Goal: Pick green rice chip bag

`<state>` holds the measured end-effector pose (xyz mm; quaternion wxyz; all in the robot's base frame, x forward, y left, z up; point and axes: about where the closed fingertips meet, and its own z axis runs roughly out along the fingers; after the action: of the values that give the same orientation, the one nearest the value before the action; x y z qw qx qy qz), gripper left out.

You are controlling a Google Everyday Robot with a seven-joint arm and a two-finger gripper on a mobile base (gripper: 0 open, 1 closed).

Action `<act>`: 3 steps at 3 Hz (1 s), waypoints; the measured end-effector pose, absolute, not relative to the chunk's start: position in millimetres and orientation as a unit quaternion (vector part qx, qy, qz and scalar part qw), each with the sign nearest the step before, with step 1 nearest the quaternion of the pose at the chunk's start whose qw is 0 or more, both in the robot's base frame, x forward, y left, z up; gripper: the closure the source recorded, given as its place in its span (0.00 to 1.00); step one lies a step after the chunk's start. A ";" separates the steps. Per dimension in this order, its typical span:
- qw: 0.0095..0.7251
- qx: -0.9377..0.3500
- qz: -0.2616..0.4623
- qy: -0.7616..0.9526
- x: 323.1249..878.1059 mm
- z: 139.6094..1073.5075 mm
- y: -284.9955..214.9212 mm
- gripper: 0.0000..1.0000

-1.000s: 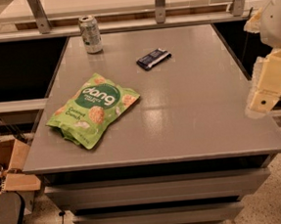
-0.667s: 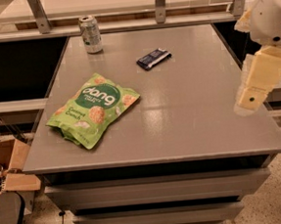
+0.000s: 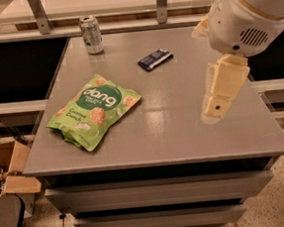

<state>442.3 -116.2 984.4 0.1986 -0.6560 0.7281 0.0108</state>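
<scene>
The green rice chip bag (image 3: pixel 94 111) lies flat on the left part of the grey table (image 3: pixel 173 132), lime green with a dark green circle and white "dang" lettering. My gripper (image 3: pixel 216 108) hangs from the white arm (image 3: pixel 247 14) above the right side of the table, well to the right of the bag and apart from it. It holds nothing that I can see.
A silver drink can (image 3: pixel 91 34) stands at the table's back left. A small dark blue wrapped bar (image 3: pixel 155 59) lies at the back middle. Cardboard boxes (image 3: pixel 10 169) sit on the floor to the left. A rail with metal posts (image 3: pixel 161 2) runs behind the table.
The arm has swung left and in over the table's right side, bringing the gripper closer to the middle. The bag, bar and can have not moved.
</scene>
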 end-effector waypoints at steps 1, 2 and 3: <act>0.199 -0.656 0.011 0.728 442.3 984.5 -116.2 0.00; 0.207 -0.669 0.013 0.714 440.9 986.3 -109.8 0.00; 0.223 -0.724 0.004 0.652 443.8 989.4 -73.2 0.00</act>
<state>443.8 -73.2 989.4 0.2231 -0.7245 0.6522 0.0039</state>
